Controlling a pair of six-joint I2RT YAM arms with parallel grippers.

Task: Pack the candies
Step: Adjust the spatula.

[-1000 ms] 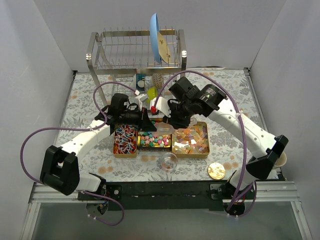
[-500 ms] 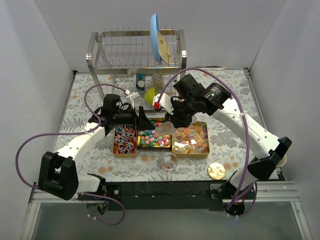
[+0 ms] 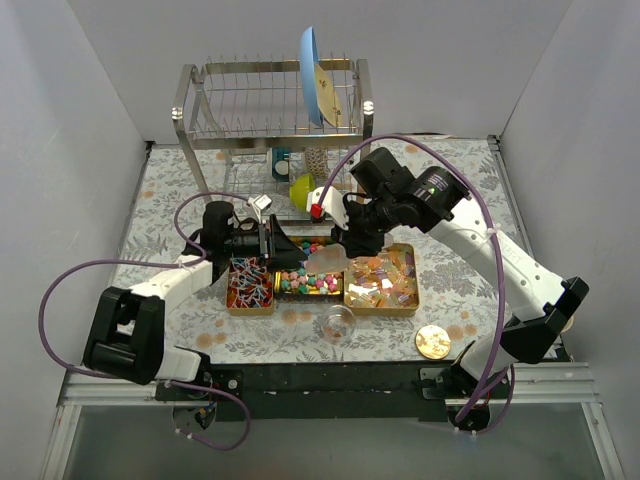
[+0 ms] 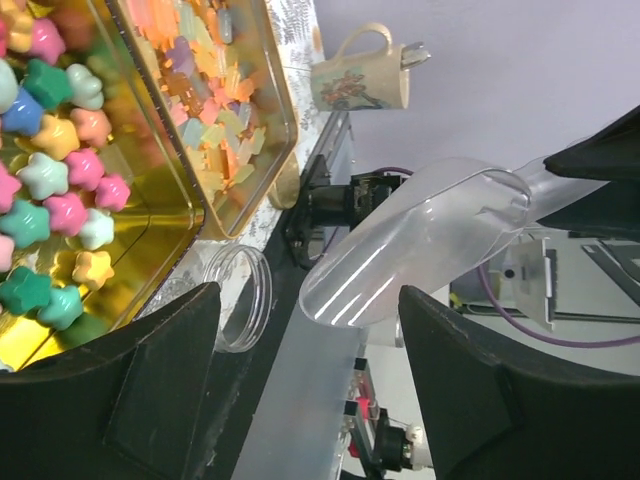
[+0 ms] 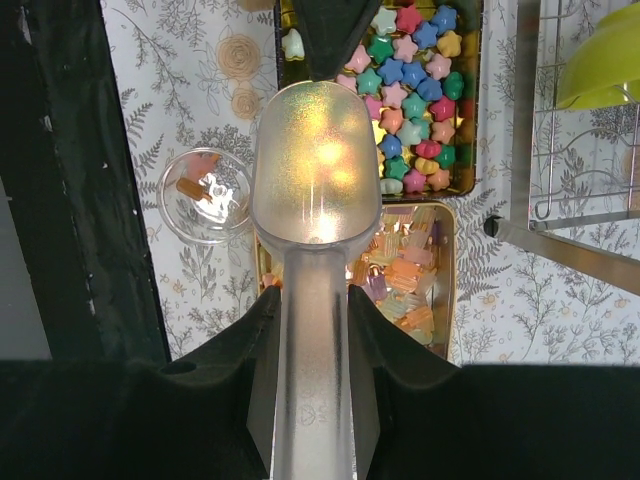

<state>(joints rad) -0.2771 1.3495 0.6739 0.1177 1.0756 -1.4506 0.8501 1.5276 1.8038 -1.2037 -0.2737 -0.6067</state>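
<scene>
near table (image 3: 180, 205) edge: jar (image 3: 340, 322) nearly empty | mid-table: candies (image 3: 305, 281) fill three tins (image 3: 381, 309) | above them: our left pincer (image 4: 310, 350) has just let go, now wide open, empty; right pincer (image 5: 313, 330) alone clamps the scoop (image 5: 315, 170) | we judge the left taking hold of the scoop comes next, so the right can regrip

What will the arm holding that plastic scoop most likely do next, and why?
Probably let go of the scoop for a moment while the left gripper holds it, then regrip it. The right fingers are shut on its handle, the left ones are open close by, the scoop looks empty and hangs just above the sweets, and the little jar beside it holds only a few so far.
</scene>
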